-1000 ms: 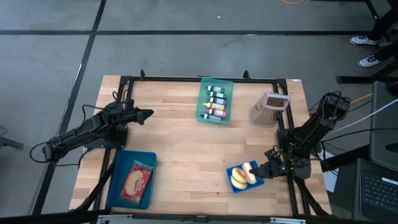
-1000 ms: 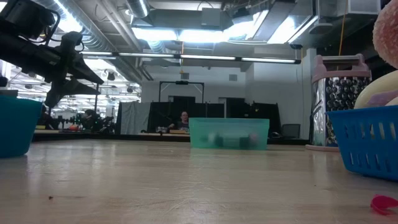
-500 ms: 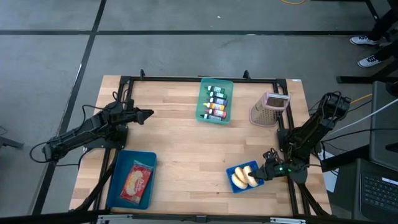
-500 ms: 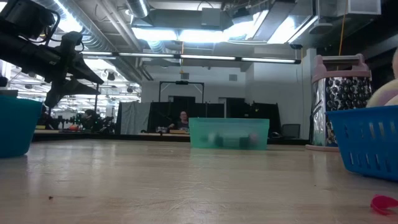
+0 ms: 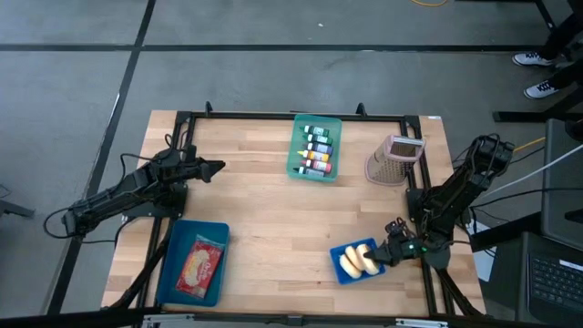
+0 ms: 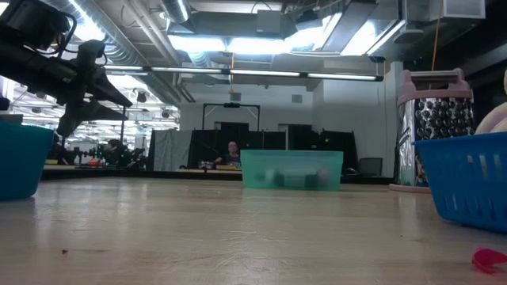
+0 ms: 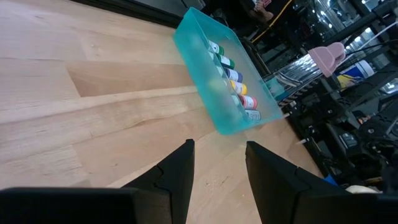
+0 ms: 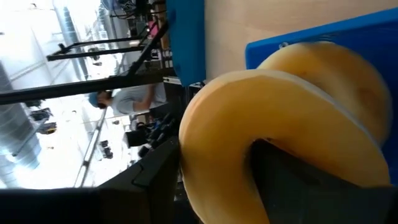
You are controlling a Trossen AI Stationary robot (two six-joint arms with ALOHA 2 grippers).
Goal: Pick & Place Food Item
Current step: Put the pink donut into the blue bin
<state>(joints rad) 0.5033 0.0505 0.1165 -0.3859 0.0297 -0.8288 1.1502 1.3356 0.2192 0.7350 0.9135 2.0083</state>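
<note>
Task thing: a pale yellow, ring-shaped bun, lying in the blue basket near the table's front-right corner.
Right gripper: at the basket's right rim, its fingers reaching in over the bun. The right wrist view shows the bun filling the frame, with one dark finger through its hole and the other outside the ring. The jaws stand partly apart around that arc of the bun; whether they press on it, I cannot tell.
Key relation: the bun lies straight ahead of the right gripper, toward the table's middle, with no gap between them. It looks stretched across the basket, crosswise to the gripper's line of reach.
Nearer arm: the right, by far.
Left gripper: idle above the table's left side, well apart from the basket, pointing toward the green bin of small bottles at the back edge. Its fingers are parted and empty.
Other things: a blue tray with a packaged food item at the front-left corner; a pink-topped grater near the back-right corner.
Judgement: the pick looks under way. The next move probably needs a firm close on the ring before lifting clear of the basket wall.
</note>
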